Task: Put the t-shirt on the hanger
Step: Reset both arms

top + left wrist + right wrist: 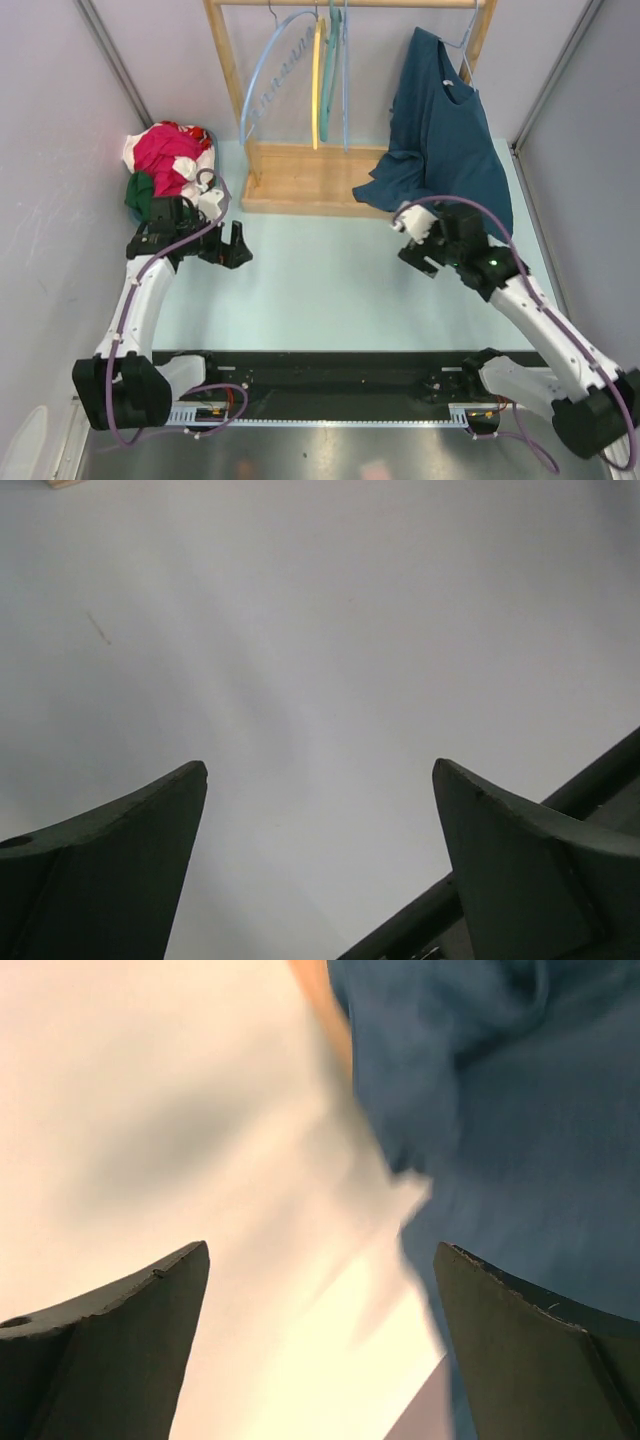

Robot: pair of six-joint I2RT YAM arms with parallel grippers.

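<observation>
T-shirt (440, 130) is not being gripped by either arm. Right gripper (415, 240) is being held wide apart, nothing between the jaws; it is hovering just in front of the shirt's lower left corner, near it but apart. In the right wrist view the right gripper (320, 1250) is being shown with both dark fingers (110, 1330) spread, and blurred blue cloth of the t-shirt (560, 1160) is filling the upper right beyond them. Left gripper (238, 247) is also being kept released and empty, high over the table (320, 290) on the left side, well apart from the shirt. In the left wrist view the left gripper (320, 770) is being shown spread over bare pale surface only.

Outward from there: the t-shirt is being carried by the hanger (466, 60), whose thin wire is showing above the collar and whose hook is reaching up towards the rail of the wooden rack (300, 180) at its right end. Shirt is hanging skewed, the left sleeve bunching onto the rack's base, the hem trailing down at the right.

Further left on the same rail a light-blue ridged hanger (270, 70) and a yellow hanger (318, 80) are hanging bare. A pile of clothes (165, 160) in pink-red, white and green is lying in the far left corner, just behind the left arm's wrist.
</observation>
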